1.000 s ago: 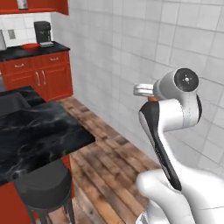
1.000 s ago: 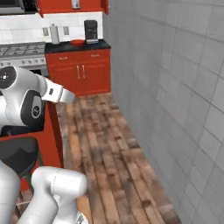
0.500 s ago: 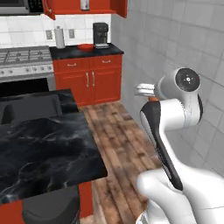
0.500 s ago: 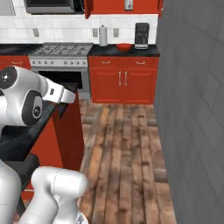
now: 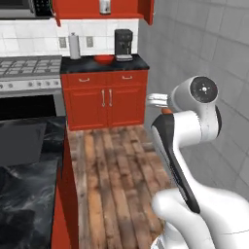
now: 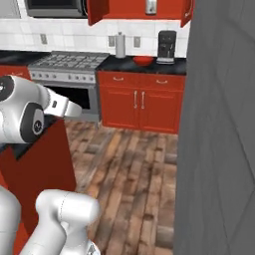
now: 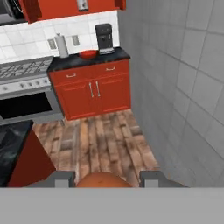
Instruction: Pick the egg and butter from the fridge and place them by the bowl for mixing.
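Swinging round with its driving base over the past second, the robot's camera rig now faces the red cabinets squarely, where a moment ago they sat off in the far left corner; the things themselves have not moved, only the viewpoint.

From the left base view, the red bowl point(image 5: 104, 59) sits on the black counter point(image 5: 92, 65) just beside the black coffee machine point(image 5: 123, 44), with a paper-towel roll point(image 5: 74, 46) to its left and the stove point(image 5: 28, 73) next along. A dark marble island point(image 5: 29, 175) fills the lower left, and bare wooden floor point(image 5: 112, 165) runs between it and the cabinets. The arm is folded up close to its body.

From the right base view, the same bowl point(image 6: 143, 60) and coffee machine point(image 6: 166, 47) stand on the far counter, while the grey tiled wall, seen close up, blocks roughly the right third.

From the hand view, an orange-brown egg point(image 7: 103, 180) sits between the two finger tips of the gripper point(image 7: 105, 179), which appears closed on it partway; the contact itself is at the very bottom edge and hard to confirm. The bowl point(image 7: 88, 54) lies well ahead, across open floor point(image 7: 100, 140), with a grey tiled wall point(image 7: 183, 87) on the right.

Judging by this, the egg is on its way to the bowl; the butter is yet to be fetched.
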Available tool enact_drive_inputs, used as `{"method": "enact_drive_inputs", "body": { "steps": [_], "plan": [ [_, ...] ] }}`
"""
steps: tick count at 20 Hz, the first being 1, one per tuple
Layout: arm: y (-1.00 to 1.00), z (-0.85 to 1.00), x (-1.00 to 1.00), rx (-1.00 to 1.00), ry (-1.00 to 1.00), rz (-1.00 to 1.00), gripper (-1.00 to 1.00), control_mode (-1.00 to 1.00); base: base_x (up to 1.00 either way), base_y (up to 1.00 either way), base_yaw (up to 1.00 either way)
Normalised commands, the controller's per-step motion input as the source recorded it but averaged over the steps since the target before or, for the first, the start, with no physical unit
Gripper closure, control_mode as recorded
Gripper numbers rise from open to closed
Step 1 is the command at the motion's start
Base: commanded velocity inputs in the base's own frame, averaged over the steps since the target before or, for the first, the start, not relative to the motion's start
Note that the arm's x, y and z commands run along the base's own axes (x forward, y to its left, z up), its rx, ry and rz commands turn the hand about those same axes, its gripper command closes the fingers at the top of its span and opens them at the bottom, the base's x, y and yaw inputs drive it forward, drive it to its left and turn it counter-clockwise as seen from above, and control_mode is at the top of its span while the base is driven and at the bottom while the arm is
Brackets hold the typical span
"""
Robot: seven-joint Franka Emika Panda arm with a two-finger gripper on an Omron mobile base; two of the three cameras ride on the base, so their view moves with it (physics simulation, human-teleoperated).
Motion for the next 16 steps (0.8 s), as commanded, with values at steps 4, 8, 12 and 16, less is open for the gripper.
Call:
{"method": "enact_drive_inputs", "body": {
  "steps": [4,8,12,16],
  "plan": [
    [0.0,0.0,0.0,0.0,0.0,0.0,1.0,1.0,1.0,-0.64,0.13],
    [0.0,0.0,0.0,0.0,0.0,0.0,1.0,1.0,1.0,-0.54,0.07],
    [0.0,0.0,0.0,0.0,0.0,0.0,1.0,1.0,1.0,-0.38,0.01],
    [0.0,0.0,0.0,0.0,0.0,0.0,1.0,1.0,1.0,-0.13,0.01]
  ]
}}
